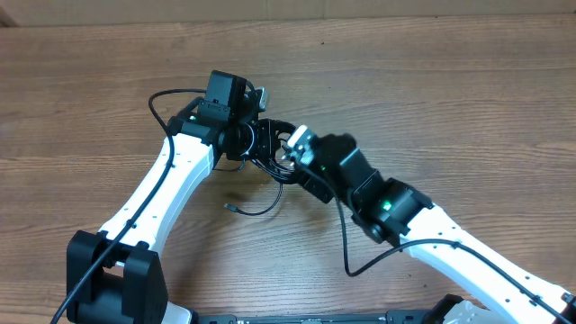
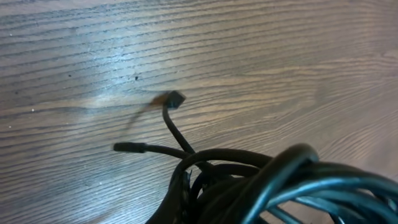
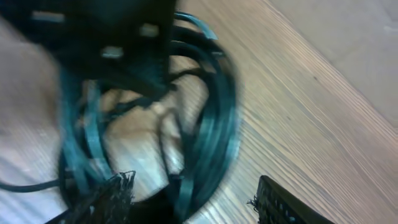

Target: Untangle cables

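Note:
The cables (image 1: pixel 273 169) form one small black coil between my two grippers near the table's middle. One loose strand (image 1: pixel 263 211) trails toward the front and ends in a small plug (image 1: pixel 231 208). My left gripper (image 1: pixel 258 137) is shut on the cables; in its wrist view the coil (image 2: pixel 280 180) fills the lower right, and two plug ends (image 2: pixel 176 98) (image 2: pixel 129 147) stick out over the wood. My right gripper (image 3: pixel 193 183) is open, its fingers (image 3: pixel 115 193) either side of several strands of the coil (image 3: pixel 214 130). The view is blurred, and I cannot tell if they touch.
Bare wooden table (image 1: pixel 432 99) lies all around. Each arm carries its own thicker black wire: a loop (image 1: pixel 158 101) beside the left arm and a line (image 1: pixel 347 241) hanging off the right arm. The left gripper's black body (image 3: pixel 106 34) looms close in the right wrist view.

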Controlling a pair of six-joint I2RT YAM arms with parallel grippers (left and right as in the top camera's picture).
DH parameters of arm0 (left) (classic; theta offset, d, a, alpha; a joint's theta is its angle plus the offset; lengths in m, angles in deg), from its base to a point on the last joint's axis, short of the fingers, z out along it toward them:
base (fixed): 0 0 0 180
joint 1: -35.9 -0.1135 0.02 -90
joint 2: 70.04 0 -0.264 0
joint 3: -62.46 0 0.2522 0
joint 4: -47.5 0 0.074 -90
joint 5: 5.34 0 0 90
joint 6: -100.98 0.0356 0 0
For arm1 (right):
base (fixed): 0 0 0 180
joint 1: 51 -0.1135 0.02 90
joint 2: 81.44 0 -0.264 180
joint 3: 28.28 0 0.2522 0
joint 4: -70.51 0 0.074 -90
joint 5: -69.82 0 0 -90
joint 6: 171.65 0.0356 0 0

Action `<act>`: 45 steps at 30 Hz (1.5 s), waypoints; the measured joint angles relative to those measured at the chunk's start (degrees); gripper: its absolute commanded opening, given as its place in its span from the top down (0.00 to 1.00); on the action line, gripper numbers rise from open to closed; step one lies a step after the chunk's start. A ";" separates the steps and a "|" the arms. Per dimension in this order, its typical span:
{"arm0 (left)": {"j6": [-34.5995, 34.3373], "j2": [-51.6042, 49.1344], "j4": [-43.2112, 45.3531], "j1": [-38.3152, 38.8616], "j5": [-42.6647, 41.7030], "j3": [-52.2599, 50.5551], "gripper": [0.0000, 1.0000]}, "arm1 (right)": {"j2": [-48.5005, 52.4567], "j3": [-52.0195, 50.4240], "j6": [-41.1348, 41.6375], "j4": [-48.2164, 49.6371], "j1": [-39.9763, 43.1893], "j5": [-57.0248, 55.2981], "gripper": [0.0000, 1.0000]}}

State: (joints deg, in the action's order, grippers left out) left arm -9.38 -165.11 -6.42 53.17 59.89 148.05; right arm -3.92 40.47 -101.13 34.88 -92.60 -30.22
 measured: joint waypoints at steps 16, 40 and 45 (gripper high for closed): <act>19.56 -0.55 -0.11 0.09 -17.70 0.00 0.96 | 6.38 0.22 8.07 -1.51 9.20 3.72 0.44; 11.61 -0.85 -0.55 0.74 -14.88 -0.02 0.96 | 4.02 0.96 12.85 -11.56 11.98 24.90 0.96; 2.23 -0.85 -1.57 1.18 -5.75 -0.02 0.96 | 0.63 0.96 12.02 -12.92 12.50 36.81 0.96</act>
State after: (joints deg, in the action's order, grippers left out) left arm -7.15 -165.96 -8.00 54.35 54.14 148.03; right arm -3.29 41.43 -89.11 21.96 -80.10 6.59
